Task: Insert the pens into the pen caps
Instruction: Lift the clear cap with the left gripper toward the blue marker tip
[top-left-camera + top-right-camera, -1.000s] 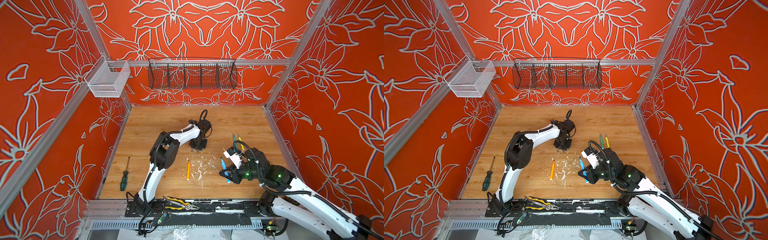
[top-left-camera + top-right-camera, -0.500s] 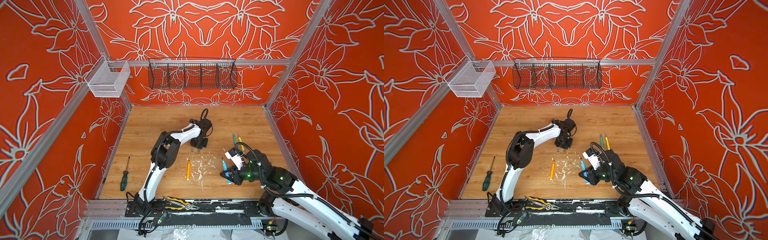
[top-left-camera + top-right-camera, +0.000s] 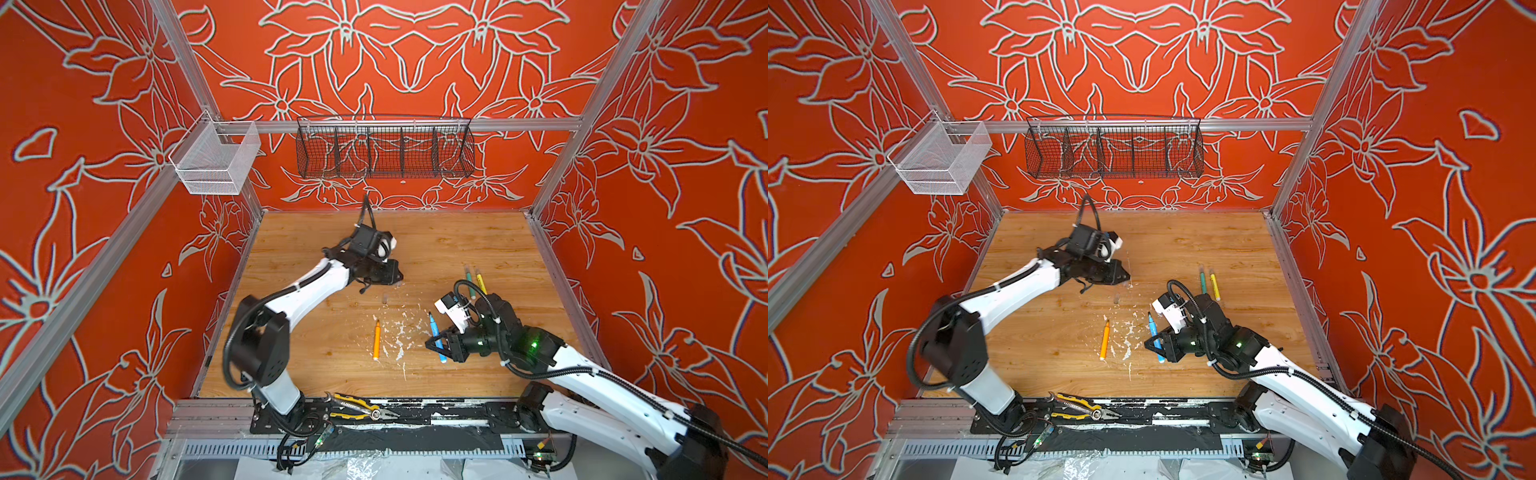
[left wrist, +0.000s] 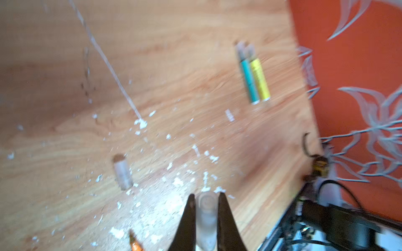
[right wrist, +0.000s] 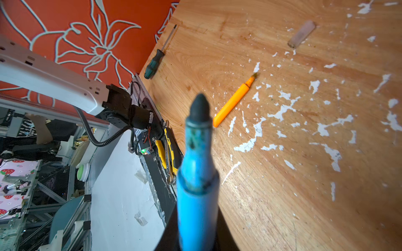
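The left gripper (image 4: 205,198) pinches a clear, stubby, tubular pen cap (image 4: 206,214) between two black tapered fingers (image 4: 189,217), with the cap's round end facing forward. The right gripper (image 3: 437,344) is clamped on the smooth blue pen (image 5: 196,184). The pen's dark conical nib and ink-smeared collar project past the fingertips.

A frosted second cap (image 4: 123,173) lies loose between the grippers, nearer the left one. The uncapped orange pen (image 5: 232,104) lies flat near the right gripper. The green pen (image 4: 248,80) and yellow pen (image 4: 258,79) lie touching behind that gripper's wrist.

The matt wood-grain tabletop (image 3: 457,237) carries white flecks (image 5: 282,108). The walls are orange with pale floral outlines and carry a black wire basket (image 3: 384,149) and a white mesh bin (image 3: 216,160). A green-handled screwdriver (image 5: 155,60) and yellow-and-black pliers (image 3: 357,409) lie well apart from both grippers.
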Robot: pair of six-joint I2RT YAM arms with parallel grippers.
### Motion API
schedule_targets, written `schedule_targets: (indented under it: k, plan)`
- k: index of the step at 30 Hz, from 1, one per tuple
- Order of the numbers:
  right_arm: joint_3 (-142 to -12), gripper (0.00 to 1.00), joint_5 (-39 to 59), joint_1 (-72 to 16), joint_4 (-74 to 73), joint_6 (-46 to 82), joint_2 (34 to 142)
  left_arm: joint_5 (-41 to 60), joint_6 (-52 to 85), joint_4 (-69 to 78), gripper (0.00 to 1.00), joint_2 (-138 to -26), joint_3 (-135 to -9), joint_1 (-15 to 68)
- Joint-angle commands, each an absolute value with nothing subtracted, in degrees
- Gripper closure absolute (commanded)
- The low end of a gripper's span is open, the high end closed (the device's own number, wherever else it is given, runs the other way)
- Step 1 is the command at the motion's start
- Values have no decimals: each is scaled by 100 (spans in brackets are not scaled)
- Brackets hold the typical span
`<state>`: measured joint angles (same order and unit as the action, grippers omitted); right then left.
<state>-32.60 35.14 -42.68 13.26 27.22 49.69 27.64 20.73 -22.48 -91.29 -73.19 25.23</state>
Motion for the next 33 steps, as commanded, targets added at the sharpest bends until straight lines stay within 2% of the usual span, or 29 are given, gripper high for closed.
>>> schedule_targets:
  k: [1,11,20,33]
  plan:
    - [-3363,100,3954,-4236,658,2664,5205,4310,2345,-1062,100,-8861,-6847,2143]
    - [-3861,100,3973,-4408,-754,2727,5994,5737,3027,1242,100,-7559,-5415,1951]
    - [-4211,100,3707,-4739,-717,2547,6055,5760,3061,1739,100,-6575,-4726,1942]
    - [-4500,100,3440,-5124,-921,2329,6495,5776,3608,2745,100,-6322,-4335,1848]
